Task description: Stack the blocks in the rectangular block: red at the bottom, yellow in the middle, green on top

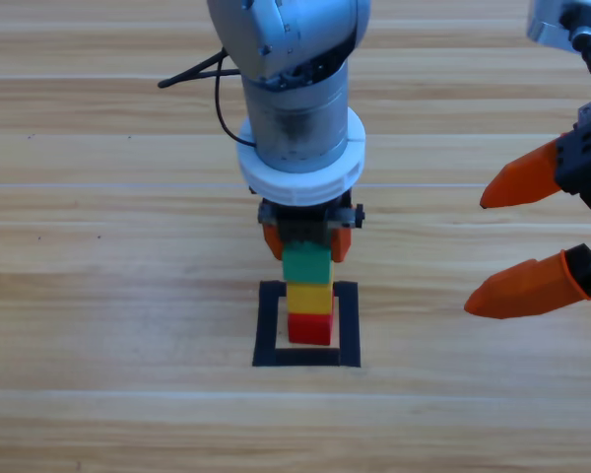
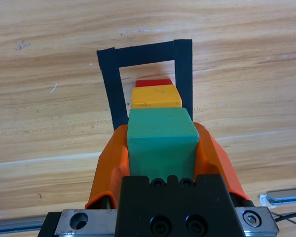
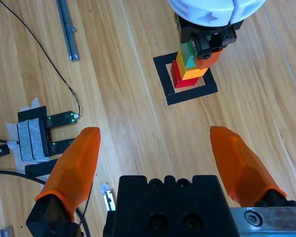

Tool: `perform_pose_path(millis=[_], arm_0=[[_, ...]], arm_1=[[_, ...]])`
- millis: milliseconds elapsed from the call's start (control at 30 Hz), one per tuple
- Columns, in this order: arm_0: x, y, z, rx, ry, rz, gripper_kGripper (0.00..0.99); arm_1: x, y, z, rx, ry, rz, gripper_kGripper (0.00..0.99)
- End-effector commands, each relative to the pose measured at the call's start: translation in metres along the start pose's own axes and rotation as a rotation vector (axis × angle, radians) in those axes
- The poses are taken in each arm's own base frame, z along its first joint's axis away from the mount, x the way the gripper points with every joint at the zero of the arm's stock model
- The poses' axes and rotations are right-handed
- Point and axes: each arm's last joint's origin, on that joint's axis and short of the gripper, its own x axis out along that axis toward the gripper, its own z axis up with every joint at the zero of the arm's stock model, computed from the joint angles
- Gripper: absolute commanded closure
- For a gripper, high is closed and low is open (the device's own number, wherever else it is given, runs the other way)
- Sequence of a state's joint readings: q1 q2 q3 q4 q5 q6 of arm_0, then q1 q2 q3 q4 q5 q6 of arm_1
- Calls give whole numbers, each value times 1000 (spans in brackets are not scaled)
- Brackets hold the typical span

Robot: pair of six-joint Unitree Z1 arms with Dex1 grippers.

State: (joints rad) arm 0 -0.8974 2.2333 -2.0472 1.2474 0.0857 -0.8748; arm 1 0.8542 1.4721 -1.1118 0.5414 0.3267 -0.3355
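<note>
L gripper clamps green on yellow/red stack; next: release, lift straight; R gripper wide, idle.

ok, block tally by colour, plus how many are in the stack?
red cube: 1
yellow cube: 1
green cube: 1, on top, left gripper shut on it
Total: 3 cubes, all stacked inside the tape outline.

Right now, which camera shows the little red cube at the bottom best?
The right wrist view: the small plain red cube shows from the side, sitting inside the black tape square under the yellow one. The high view shows its front face. The left wrist view shows only a red sliver.
</note>
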Motion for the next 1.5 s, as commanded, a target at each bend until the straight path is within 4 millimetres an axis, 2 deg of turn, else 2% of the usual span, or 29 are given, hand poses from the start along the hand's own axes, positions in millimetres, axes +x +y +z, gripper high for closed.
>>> perform_pose_path(millis=[33,1500], arm_0=[[23,-12,-10,17,23,40,972],[32,-12,-8,26,21,55,973]], arm_1=[[9,-5,-10,28,50,24,10],[11,-6,-10,30,57,26,10]])
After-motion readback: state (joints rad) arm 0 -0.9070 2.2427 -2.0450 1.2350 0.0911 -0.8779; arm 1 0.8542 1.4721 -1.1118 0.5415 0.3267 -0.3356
